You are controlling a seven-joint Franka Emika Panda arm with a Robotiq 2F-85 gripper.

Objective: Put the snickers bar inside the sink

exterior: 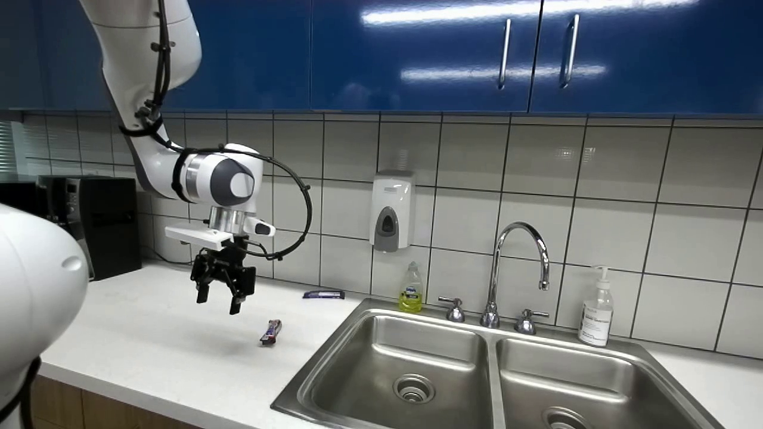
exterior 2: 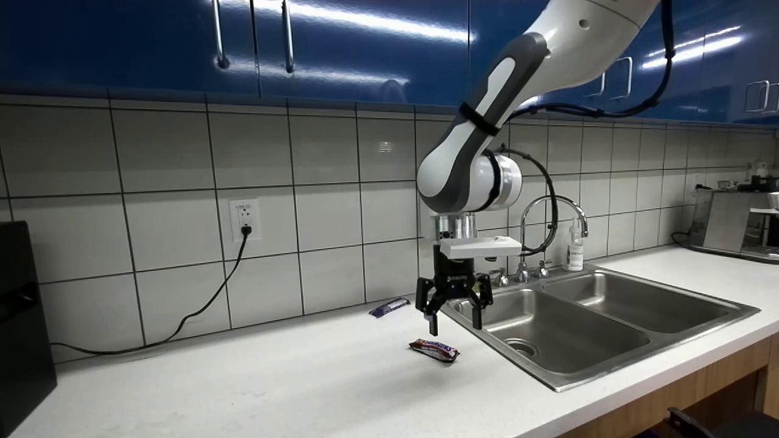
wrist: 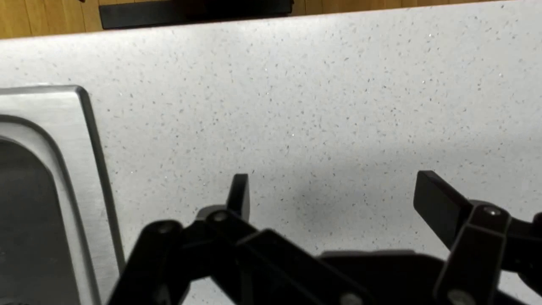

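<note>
The snickers bar (exterior: 271,332) lies flat on the white counter beside the sink; it also shows in an exterior view (exterior 2: 434,350), with a dark wrapper, white and blue lettering. It is out of the wrist view. The stainless double-basin sink (exterior: 493,381) has round drains and a chrome gooseneck faucet (exterior: 496,268); it also shows in an exterior view (exterior 2: 660,344), and its rim corner is at the left of the wrist view (wrist: 70,127). My gripper (exterior: 219,299) hangs above the counter near the bar, apart from it (exterior 2: 455,323). It is open and empty in the wrist view (wrist: 332,190).
A purple-wrapped bar (exterior: 323,294) lies near the tiled wall. A soap bottle (exterior: 411,292) and a pump bottle (exterior: 596,316) stand behind the sink. A black machine (exterior: 110,226) stands on the counter. Blue cabinets (exterior: 417,53) hang above.
</note>
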